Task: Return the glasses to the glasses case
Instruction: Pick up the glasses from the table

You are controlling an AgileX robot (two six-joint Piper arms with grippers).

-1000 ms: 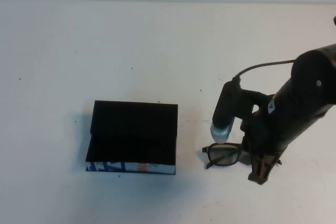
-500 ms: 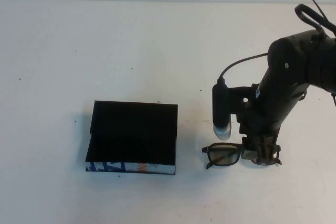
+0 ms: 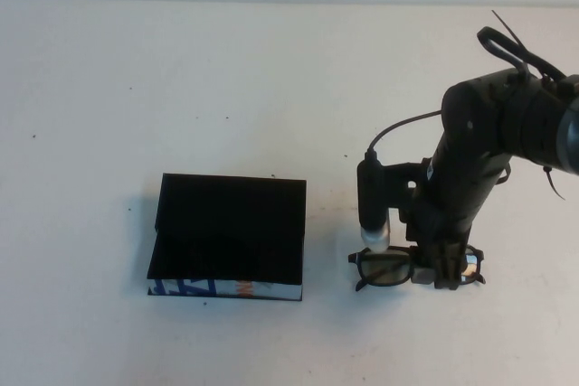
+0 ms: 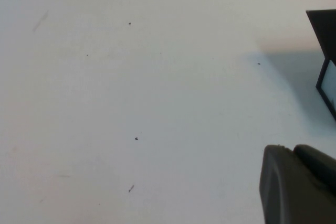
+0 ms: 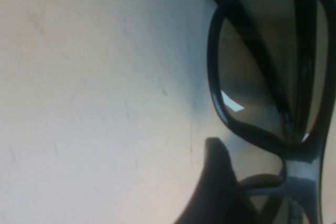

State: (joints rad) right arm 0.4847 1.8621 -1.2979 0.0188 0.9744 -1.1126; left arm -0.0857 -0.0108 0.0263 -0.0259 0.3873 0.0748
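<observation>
White tabletop (image 3: pixel 271 88) fills nearly the whole scene, bare apart from a few dark specks, with a pale wall edge running along the far side. Toward the robot's left sits the glasses case (image 3: pixel 228 237), a black box with its lid raised and its dark inside showing, a blue, white and orange strip along the near side. Well apart from it, on the robot's right, the glasses (image 3: pixel 389 267) lie flat on the table, lenses up. The right gripper (image 3: pixel 443 273) has moved down and across over the middle of the frame; its jaws stand wide apart around the bridge and nothing is clamped yet. The right wrist view bears this out: one dark finger (image 5: pixel 220 192) rests just beside the rim of the glasses (image 5: pixel 268 77), touching or nearly so, with the lens plainly visible and no pinch on it. The left gripper (image 4: pixel 299 182) shows only as a dark corner in its own wrist view, hanging over bare table near a corner of the case (image 4: pixel 325 61); it is shut and empty. As for progress, the case is ready and the approach looks complete, but the grasp, the carry across and the placing inside are all left to do.
</observation>
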